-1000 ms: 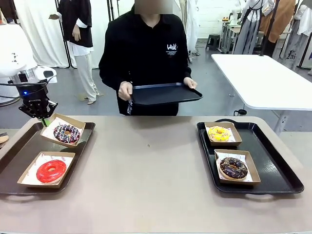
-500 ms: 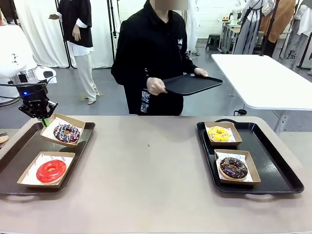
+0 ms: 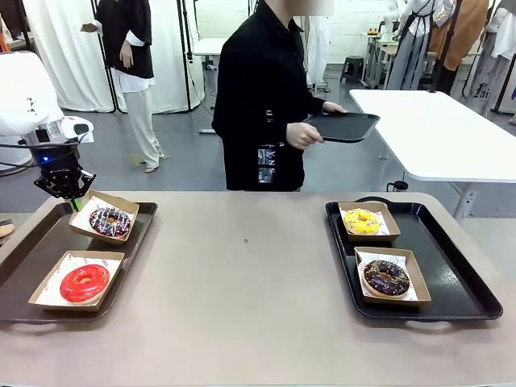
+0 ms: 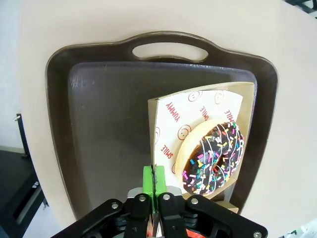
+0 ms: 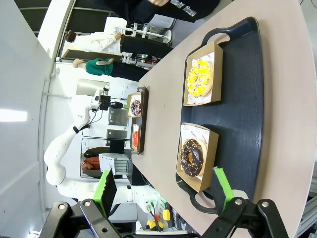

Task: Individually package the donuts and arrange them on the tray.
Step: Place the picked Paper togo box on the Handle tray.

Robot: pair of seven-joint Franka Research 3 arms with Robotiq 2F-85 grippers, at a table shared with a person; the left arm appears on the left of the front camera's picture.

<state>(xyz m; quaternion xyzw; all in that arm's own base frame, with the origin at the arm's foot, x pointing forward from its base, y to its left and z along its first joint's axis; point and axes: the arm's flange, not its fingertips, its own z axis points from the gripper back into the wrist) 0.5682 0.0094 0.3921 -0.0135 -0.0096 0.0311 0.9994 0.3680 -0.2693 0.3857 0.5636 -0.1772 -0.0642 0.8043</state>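
Beige table (image 3: pixel 242 282) is carrying two trays; left gripper (image 4: pixel 154 182) is pinching the far-left box (image 3: pixel 103 218) by its corner, chocolate sprinkle donut (image 4: pixel 213 157) sitting just right of the clenched jaws; right gripper (image 5: pixel 163 191) is hanging released, well apart from the yellow donut (image 5: pixel 200 75).

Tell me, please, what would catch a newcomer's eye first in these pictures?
Probably the left gripper, shut on the corner of a cardboard box that holds the dark donut with sprinkles, tilted up over the brown tray on the table's left. Next, the person at the far side, turned sideways and carrying an empty black tray. On the right, a yellow donut and a chocolate donut sit boxed on a dark tray.
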